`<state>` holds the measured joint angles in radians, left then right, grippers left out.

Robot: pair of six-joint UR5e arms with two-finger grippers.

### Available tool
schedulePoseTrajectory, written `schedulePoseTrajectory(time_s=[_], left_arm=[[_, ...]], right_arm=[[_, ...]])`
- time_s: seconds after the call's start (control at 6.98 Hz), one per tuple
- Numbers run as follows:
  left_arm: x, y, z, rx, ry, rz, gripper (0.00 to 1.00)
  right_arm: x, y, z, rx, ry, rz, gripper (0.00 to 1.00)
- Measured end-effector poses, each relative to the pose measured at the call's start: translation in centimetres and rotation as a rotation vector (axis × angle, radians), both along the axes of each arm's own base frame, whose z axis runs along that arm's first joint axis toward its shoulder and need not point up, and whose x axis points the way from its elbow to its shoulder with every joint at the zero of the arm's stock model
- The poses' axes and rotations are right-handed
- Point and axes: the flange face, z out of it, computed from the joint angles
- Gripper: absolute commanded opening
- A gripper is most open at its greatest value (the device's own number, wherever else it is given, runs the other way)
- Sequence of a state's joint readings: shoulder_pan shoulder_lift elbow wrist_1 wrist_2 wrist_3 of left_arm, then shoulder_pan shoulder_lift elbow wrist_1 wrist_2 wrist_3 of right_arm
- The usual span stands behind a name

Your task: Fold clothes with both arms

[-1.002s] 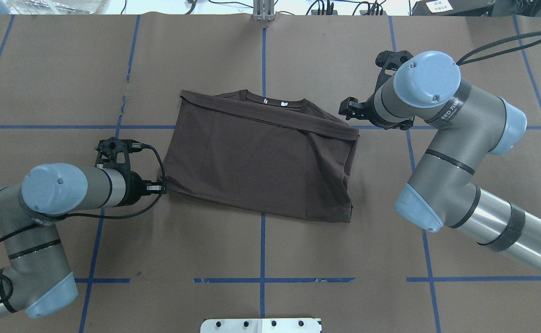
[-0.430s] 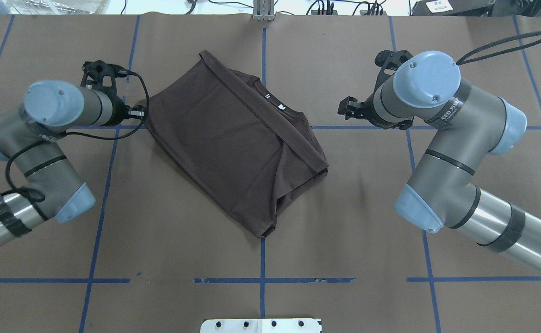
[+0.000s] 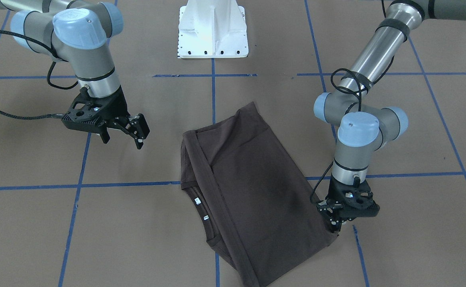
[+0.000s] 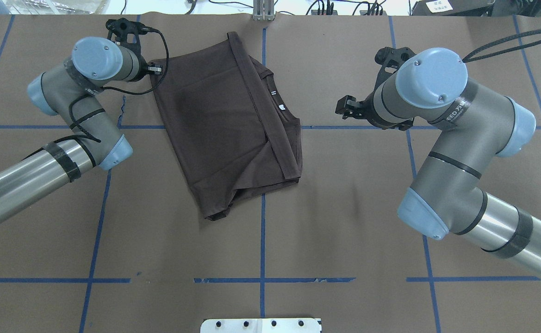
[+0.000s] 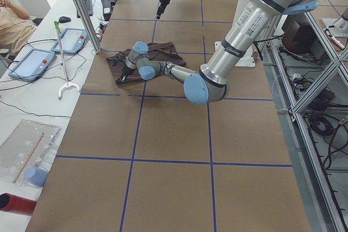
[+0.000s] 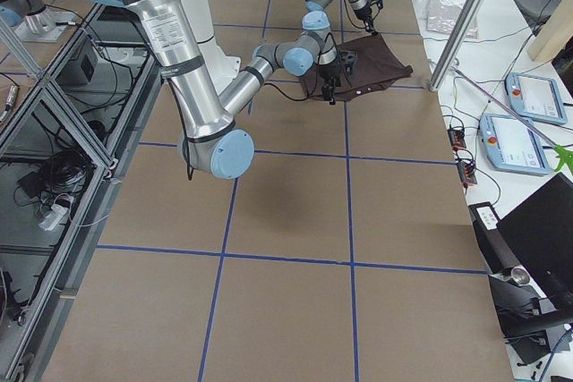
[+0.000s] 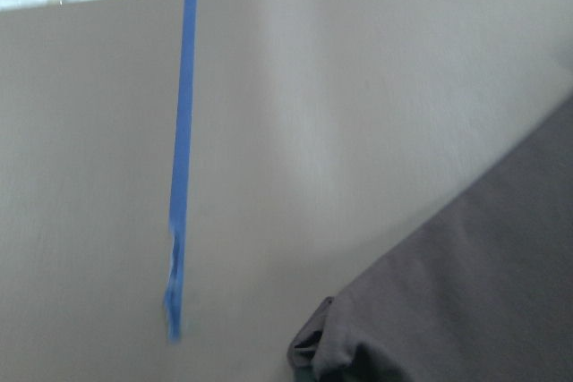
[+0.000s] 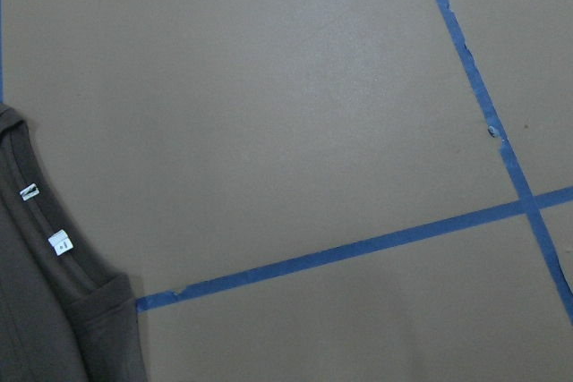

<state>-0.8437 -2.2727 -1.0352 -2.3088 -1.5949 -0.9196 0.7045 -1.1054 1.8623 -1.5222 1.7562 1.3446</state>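
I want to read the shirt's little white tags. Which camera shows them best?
The right wrist view: the white tags look largest there, on the collar of the T-shirt, though too blurry to read. The overhead and front views show them as tiny specks. The left wrist view shows only a shirt edge, and the side views are too far away.

The left arm (image 4: 62, 85) and right arm (image 4: 446, 152) are matt grey tubes with polished silver forearm sections wrapped in black tape bands. Round light blue caps with tiny screws close each joint. White lettering marks a black band beside the right arm's wrist cap. A black braided cable (image 3: 25, 117) trails from each wrist. The left gripper (image 3: 333, 228) and right gripper (image 3: 122, 137) are skeletal black frames.
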Motion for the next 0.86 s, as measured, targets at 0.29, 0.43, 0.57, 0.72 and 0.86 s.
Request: schedulePoseTrajectory(time_s=[0.29,0.43,0.57,0.72,0.86], left_arm=[[-2.0,-2.2,0.4,0.061,-0.046,0.035,1.00],[-3.2,-1.7,-0.6,0.094,-0.034,0.088,1.00],[-4.0,-0.4,-2.0,0.114,0.013,0.148,1.00],[-4.8,1.1,-3.2,0.130,0.062,0.192,1.00],[-5.5,2.7,-4.1,0.144,0.098,0.212,1.00]], right_arm=[[-1.1,1.7,-1.2,-0.002,-0.001,-0.023,1.00],[-2.3,2.0,-1.9,-0.010,-0.014,-0.024,0.98],[-4.0,1.6,-2.9,-0.027,-0.028,-0.011,0.92],[-6.1,0.5,-4.0,-0.041,-0.044,0.013,0.82],[-8.7,-1.2,-4.5,-0.050,-0.072,0.043,0.76]])
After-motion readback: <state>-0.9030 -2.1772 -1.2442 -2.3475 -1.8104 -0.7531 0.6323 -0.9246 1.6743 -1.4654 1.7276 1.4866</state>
